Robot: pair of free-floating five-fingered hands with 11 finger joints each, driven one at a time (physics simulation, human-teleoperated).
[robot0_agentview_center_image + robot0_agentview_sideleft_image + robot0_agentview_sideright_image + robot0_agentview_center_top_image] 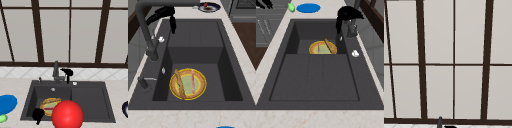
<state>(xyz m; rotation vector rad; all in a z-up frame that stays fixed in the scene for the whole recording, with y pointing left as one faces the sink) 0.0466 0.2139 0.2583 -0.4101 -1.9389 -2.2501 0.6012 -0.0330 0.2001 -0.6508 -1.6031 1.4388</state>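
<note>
Two black hands float at a dark sink (90, 100) set in a pale stone table (15, 85), below a window with dark brown bars (37, 32). In the front view the right hand (67, 72) hangs just beside the grey faucet (56, 70), at the back rim, with one finger pointing straight down and the rest bunched; whether it touches the faucet cannot be told. From the left side the same hand (165, 12) shows beside the long spout (168, 3), its straight finger hanging over the back edge of the basin; from the right side it (347, 13) sits against the faucet body (352, 27). It holds nothing that can be seen. The left hand (38, 114) hovers out in front of the counter, clear of the sink and well away from a yellow plate (50, 106); how its fingers are set cannot be told. That plate (188, 84) lies flat on the floor of the deeper left basin, with a green centre, a pink stripe and a brown stick-like piece lying across it. A big red ball (67, 115) blocks the near front edge of the sink. On the table to the left lie a blue plate (7, 103) and a small green thing (2, 118); at the right edge sits a dark dish (125, 108)
</note>
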